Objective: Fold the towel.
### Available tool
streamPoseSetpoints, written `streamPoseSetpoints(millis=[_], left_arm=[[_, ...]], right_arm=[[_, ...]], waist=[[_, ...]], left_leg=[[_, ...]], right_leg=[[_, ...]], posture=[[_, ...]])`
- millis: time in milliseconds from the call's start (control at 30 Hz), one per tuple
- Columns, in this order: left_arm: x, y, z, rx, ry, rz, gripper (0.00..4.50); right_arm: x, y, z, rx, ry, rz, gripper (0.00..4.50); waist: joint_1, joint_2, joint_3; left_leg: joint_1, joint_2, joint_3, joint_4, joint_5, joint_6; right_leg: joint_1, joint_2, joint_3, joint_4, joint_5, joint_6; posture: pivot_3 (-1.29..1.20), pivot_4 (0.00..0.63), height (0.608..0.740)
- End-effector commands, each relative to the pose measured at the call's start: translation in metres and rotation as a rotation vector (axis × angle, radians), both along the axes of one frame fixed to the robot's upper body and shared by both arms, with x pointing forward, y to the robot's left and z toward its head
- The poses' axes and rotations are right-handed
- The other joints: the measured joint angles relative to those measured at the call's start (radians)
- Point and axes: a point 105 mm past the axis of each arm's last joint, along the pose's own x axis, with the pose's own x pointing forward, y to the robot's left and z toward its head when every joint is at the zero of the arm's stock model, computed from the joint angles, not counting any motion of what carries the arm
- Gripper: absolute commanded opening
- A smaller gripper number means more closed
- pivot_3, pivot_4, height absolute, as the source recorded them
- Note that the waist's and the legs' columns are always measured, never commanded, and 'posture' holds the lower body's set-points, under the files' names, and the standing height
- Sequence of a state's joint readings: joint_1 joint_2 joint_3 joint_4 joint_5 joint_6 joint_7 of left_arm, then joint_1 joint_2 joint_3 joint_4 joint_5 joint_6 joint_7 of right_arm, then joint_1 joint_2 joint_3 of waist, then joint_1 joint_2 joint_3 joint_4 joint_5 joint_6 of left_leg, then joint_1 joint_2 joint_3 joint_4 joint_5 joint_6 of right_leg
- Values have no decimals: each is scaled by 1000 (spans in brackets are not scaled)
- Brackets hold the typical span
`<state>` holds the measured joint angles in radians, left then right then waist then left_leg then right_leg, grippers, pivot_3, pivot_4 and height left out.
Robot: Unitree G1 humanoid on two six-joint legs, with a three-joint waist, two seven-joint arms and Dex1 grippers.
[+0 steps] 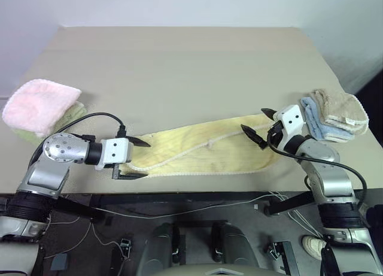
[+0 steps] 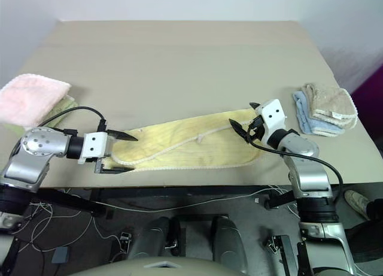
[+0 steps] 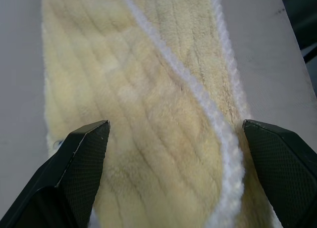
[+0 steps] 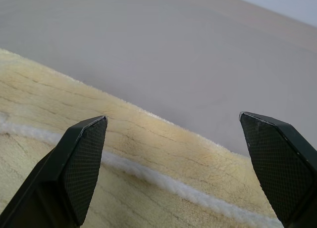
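The towel [image 1: 203, 149] lies stretched out flat along the near edge of the bench [image 1: 179, 66] — a long, narrow strip of pale yellow terry cloth, running from the robot's left up slightly toward its right. Its whitish stitched edging shows along the borders, and one line of edging crosses the top surface where a layer is laid lengthwise over itself.

The left gripper [image 1: 136, 158] sits at the towel's left end, pointing along the strip, its jaws spread wide with one finger on either side of the cloth's width and nothing held between them. In the left wrist view the towel fills the gap between the two black fingertips [image 3: 84, 149].

The right gripper [image 1: 259, 127] is at the towel's right end — jaws likewise wide apart and holding nothing, aimed across the far edge of the cloth.

A fluffy pink towel [image 1: 39, 105] rests folded on a pale green one at the bench's left edge. A small stack of beige and blue cloths [image 1: 335, 114] sits at the right edge, just beside the right arm.
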<state>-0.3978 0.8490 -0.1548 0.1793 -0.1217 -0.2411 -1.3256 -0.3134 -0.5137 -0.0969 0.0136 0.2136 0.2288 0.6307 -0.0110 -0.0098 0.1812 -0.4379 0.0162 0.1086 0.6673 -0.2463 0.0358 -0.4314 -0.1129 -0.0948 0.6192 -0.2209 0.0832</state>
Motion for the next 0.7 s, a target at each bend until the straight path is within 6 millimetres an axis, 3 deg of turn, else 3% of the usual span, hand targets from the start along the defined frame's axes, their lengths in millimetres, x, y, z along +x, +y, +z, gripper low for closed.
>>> streamPoseSetpoints(millis=[33, 233, 500, 700], left_arm=[[3, 0, 1, 34, -48, -27, 4500], [13, 6, 8, 25, -111, 10, 4500], [9, 19, 11, 29, -113, 44, 4500], [2, 17, 12, 4, -93, 39, 2566]], right_arm=[[-4, -4, 18, 7, -63, -15, 4480], [-5, -6, 18, 4, -60, -20, 4480], [-1, -3, 20, 2, -60, -6, 4480], [2, 1, 21, 2, -61, 5, 4500]], waist=[[-1, 0, 0], [-1, 0, 0], [-2, 0, 0], [1, 0, 0]], left_leg=[[0, 0, 0, 0, 0, 0], [0, 0, 0, 0, -1, 2], [0, 0, 0, 0, -1, 2], [0, 0, 0, 0, -1, 1]], right_leg=[[0, 0, 0, 0, 0, 0], [0, 0, 0, 0, 0, 0], [0, 0, 0, 0, 0, 0], [0, 0, 0, 0, 0, 0]], posture=[[0, 150, 740], [0, 150, 740], [0, 150, 740], [0, 150, 740]])
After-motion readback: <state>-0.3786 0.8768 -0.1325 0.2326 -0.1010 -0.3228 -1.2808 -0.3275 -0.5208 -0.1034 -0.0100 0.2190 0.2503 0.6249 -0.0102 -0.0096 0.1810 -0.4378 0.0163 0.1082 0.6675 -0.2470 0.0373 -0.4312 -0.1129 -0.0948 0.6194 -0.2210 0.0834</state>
